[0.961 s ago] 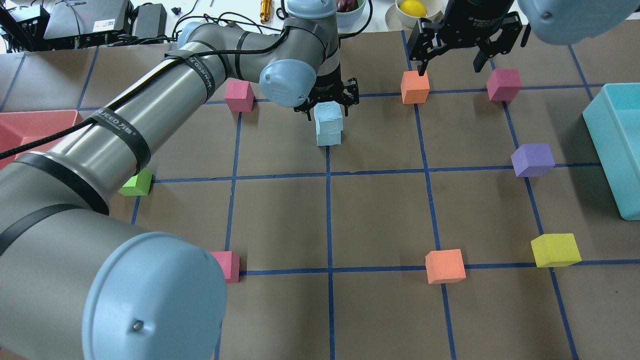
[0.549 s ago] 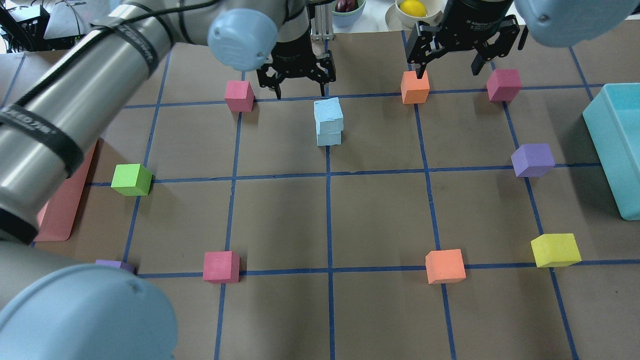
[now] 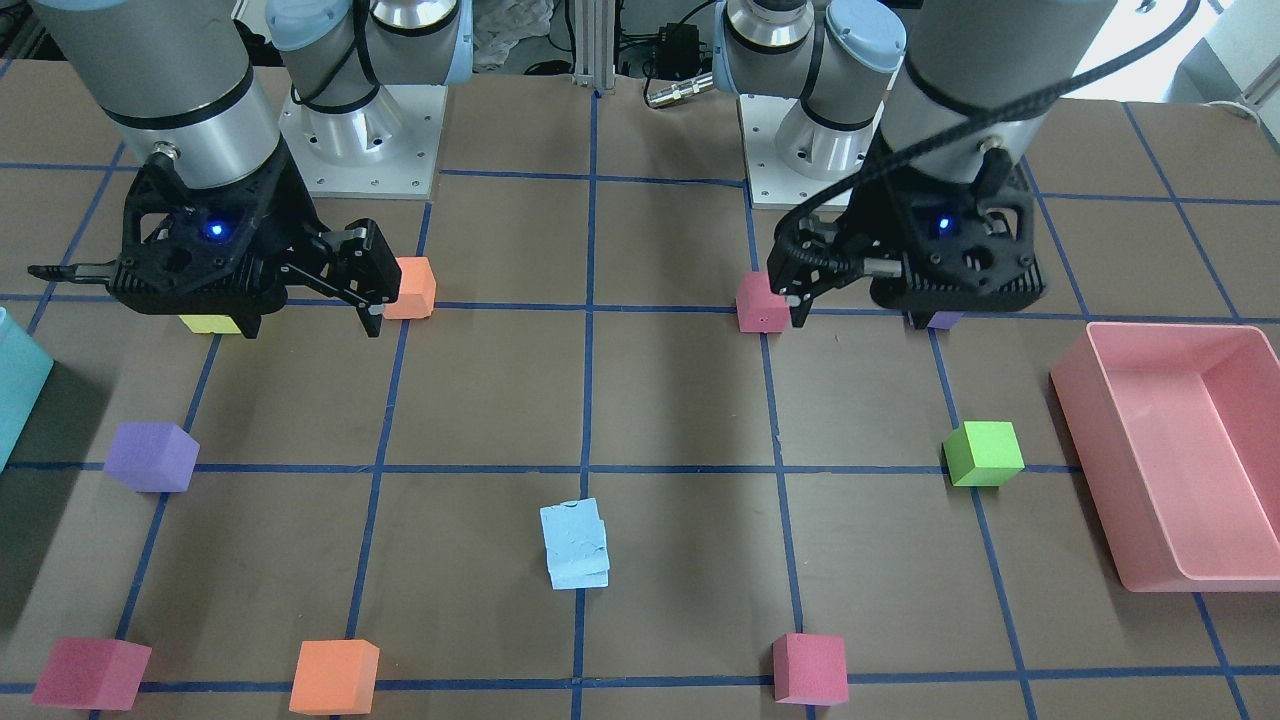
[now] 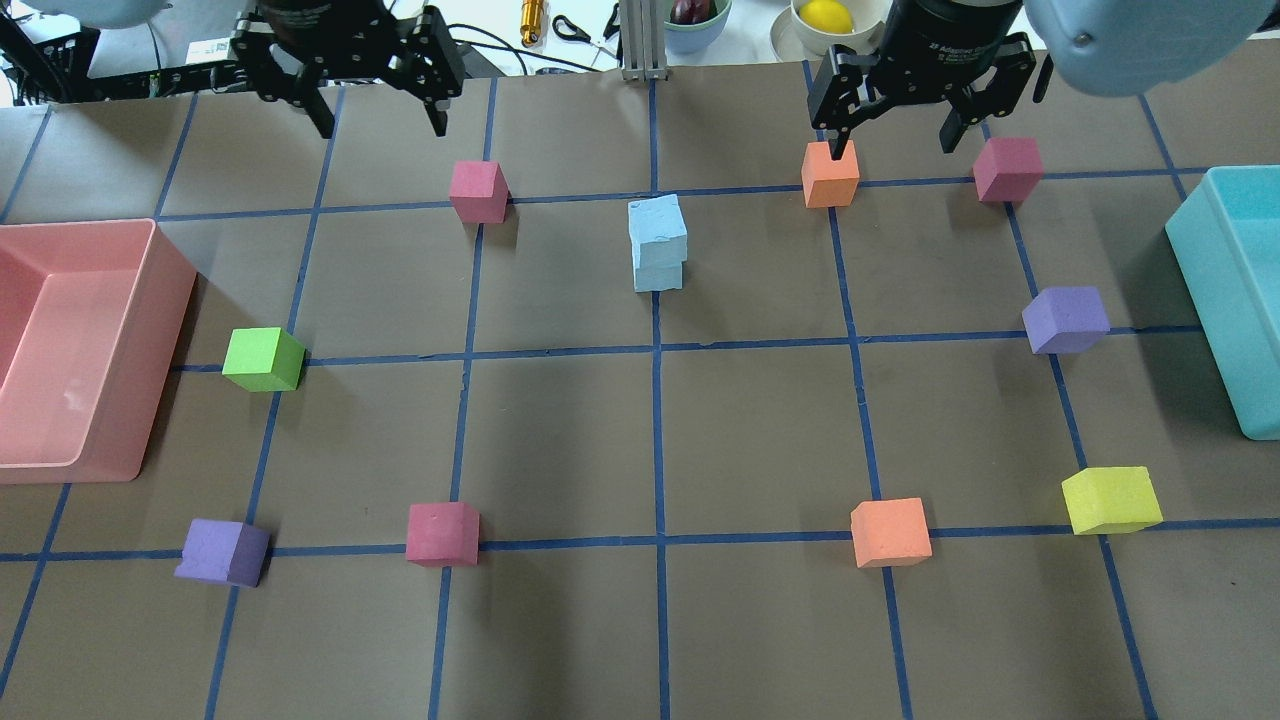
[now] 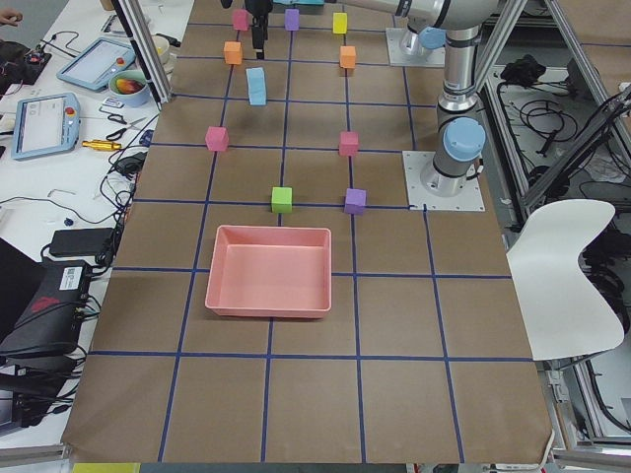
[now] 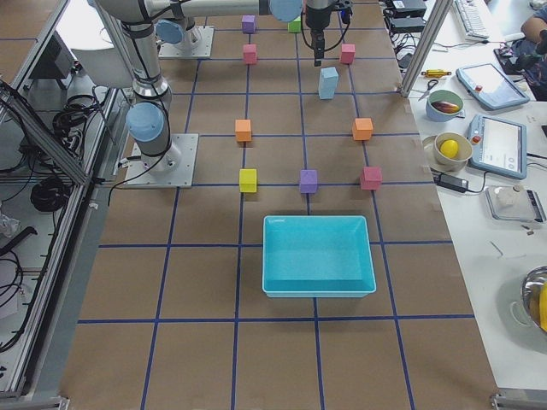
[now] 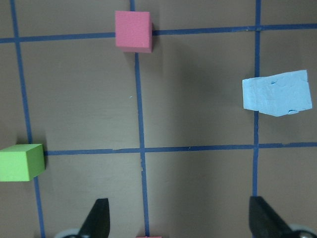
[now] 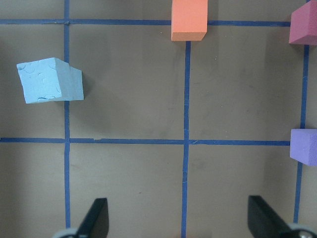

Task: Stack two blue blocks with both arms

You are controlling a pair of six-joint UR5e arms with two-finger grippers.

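Blue blocks stacked one on the other at far middle of the surface, on a blue tape line; upper block slightly twisted on the lower. Left end effector and right end effector both released, fingers spread, gripping nothing, well apart from the stack. Neighbours: pink cube on one side, orange cube on the other, neither touching the stack; pink bin and teal bin at the surface ends. Front-facing view alone shows a blue lamp lit on each end effector; overhead view alone shows lettering on the right wrist, partly legible: "2F Adaptive".
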